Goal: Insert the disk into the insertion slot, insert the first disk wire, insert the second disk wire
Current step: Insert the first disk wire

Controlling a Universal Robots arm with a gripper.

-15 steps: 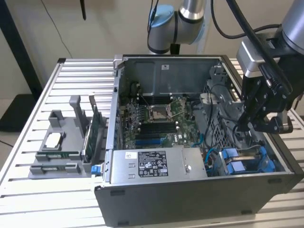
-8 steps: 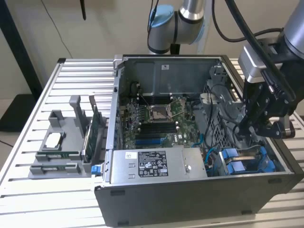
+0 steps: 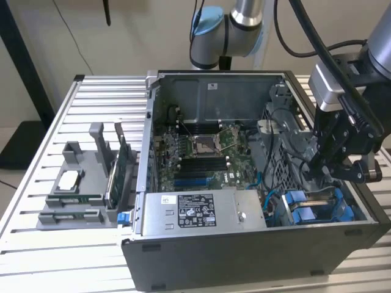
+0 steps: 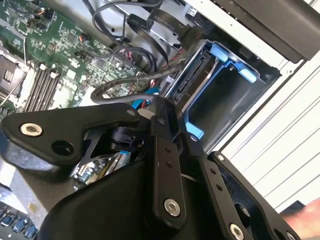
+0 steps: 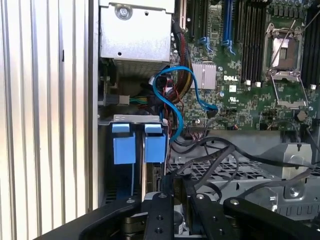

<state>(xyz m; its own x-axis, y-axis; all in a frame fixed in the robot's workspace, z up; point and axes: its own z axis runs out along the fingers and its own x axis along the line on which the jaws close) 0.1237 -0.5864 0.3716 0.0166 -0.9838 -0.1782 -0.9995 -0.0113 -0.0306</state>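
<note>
- Nearest the lens in both wrist views: black metal gripper (image 5: 179, 210) linkage with silver pivot screws; whether spread or clamped, impossible to make out.
- Far at the exterior view's left: grey plastic parts fixture (image 3: 76, 213) on the slatted aluminium table (image 3: 30, 256), carrying a square silver processor (image 3: 67, 180) and green memory sticks (image 3: 74, 199).
- Further right: open dark grey computer case (image 3: 244, 262) lying on its side, silver power supply box (image 3: 201, 210) at the near wall, green motherboard (image 3: 201, 155) behind it.
- Right of the power supply: thin blue data cable (image 5: 167, 82) looping loose, black cables (image 5: 220, 152) draped over perforated grey metal.
- In the case's corner at the exterior view's right: the insertion slot (image 5: 150, 172), a rectangular bay of the grey metal drive cage (image 5: 131, 119).
- Seated in that bay: the disk (image 5: 155, 146), bright blue carrier front showing, silver body mostly hidden; front level with, and just beside, the second blue-fronted carrier (image 5: 123, 145).
- Above the cage, close to the blue fronts: the gripper on its grey-and-blue robot arm (image 3: 244, 15); contact with the disk not discernible.
</note>
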